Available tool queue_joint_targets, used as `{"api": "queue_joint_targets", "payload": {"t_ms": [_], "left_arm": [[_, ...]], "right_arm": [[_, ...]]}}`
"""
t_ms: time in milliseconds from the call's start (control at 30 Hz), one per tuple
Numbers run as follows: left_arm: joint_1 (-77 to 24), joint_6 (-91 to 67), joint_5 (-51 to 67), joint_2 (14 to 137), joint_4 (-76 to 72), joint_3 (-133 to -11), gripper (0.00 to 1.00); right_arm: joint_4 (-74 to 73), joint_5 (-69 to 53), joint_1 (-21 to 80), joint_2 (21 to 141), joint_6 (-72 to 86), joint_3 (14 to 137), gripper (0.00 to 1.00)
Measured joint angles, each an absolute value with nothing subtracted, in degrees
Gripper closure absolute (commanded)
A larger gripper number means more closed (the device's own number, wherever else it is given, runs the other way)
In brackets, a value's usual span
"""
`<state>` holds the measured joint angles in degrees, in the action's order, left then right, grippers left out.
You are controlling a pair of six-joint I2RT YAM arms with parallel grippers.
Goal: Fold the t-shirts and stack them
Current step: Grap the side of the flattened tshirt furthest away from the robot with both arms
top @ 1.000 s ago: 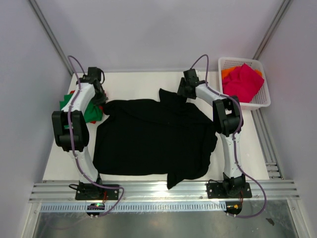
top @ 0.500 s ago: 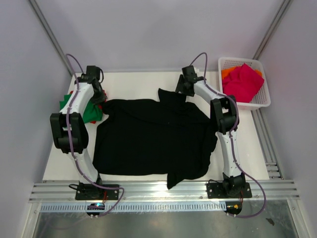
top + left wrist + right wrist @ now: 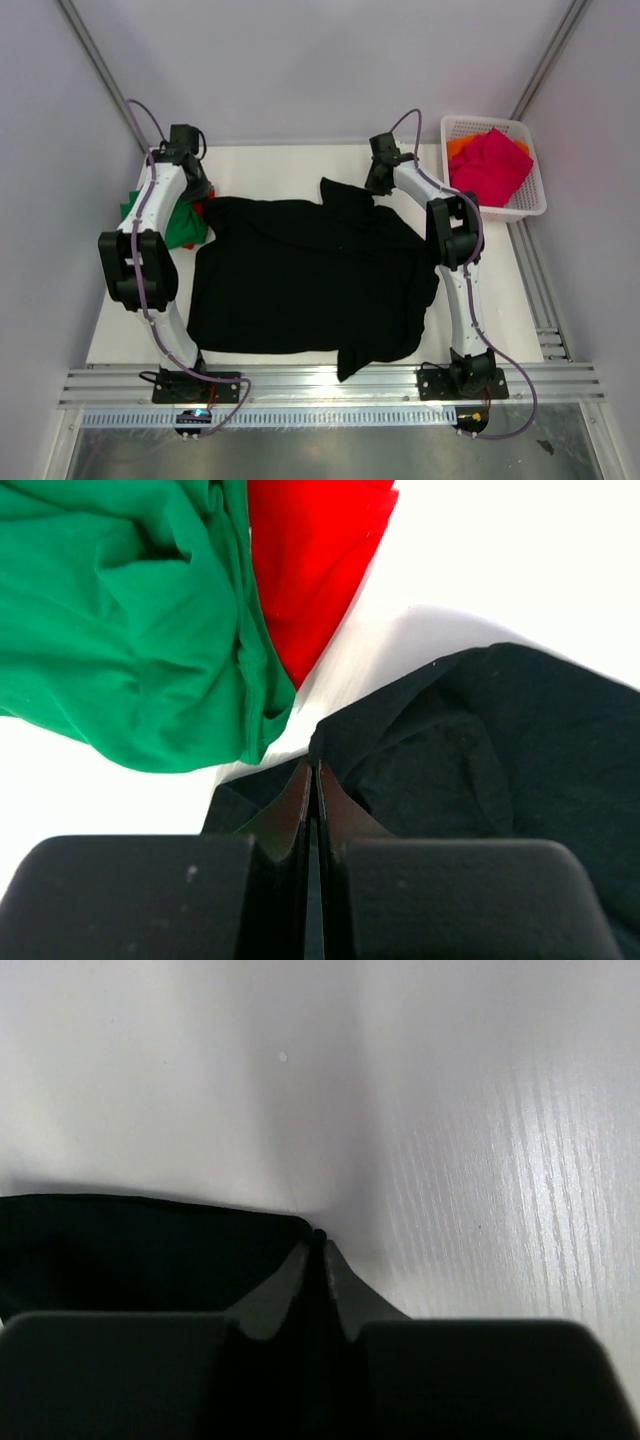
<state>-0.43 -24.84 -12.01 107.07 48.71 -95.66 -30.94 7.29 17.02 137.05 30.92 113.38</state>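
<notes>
Black shirt (image 3: 310,275) lies spread across middle of table (image 3: 280,165). Left gripper (image 3: 312,780) pinched tight on its far-left corner, just beside green shirt (image 3: 120,630) and red shirt (image 3: 310,560). Right gripper (image 3: 317,1250) clamped on far-right corner. 2 more, pink shirt (image 3: 490,165) over orange shirt (image 3: 460,147), sit in basket (image 3: 530,205).

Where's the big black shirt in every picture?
Top view: black shirt spread across the middle of the table.
Left wrist: lower right, at the left gripper's tips, beside the green shirt.
Right wrist: lower left, its corner in the right gripper.
Shared landmark: the white table.
</notes>
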Motion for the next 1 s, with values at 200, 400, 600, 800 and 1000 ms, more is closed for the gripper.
{"api": "queue_joint_targets", "payload": {"t_ms": [200,400,600,800,1000], "left_arm": [[-0.4,-24.8,-12.0,106.8,48.7,-96.4,1.0],[-0.4,-24.9,-12.0,106.2,48.7,-96.4,1.0],[-0.4,-25.1,-11.9,105.6,48.7,-96.4,1.0],[-0.4,-25.3,-10.7,103.8,48.7,-96.4,1.0],[-0.5,-25.3,-9.0,101.2,48.8,-94.8,1.0]], "right_arm": [[-31.7,6.6,16.6,137.1,31.2,113.4,0.97],[-27.0,6.2,16.6,134.4,30.8,107.8,0.97],[-22.3,5.0,16.6,127.9,28.8,97.0,0.97],[-17.3,3.3,16.6,120.0,27.4,89.1,0.97],[-10.9,1.7,16.7,110.1,26.6,83.2,0.97]]}}
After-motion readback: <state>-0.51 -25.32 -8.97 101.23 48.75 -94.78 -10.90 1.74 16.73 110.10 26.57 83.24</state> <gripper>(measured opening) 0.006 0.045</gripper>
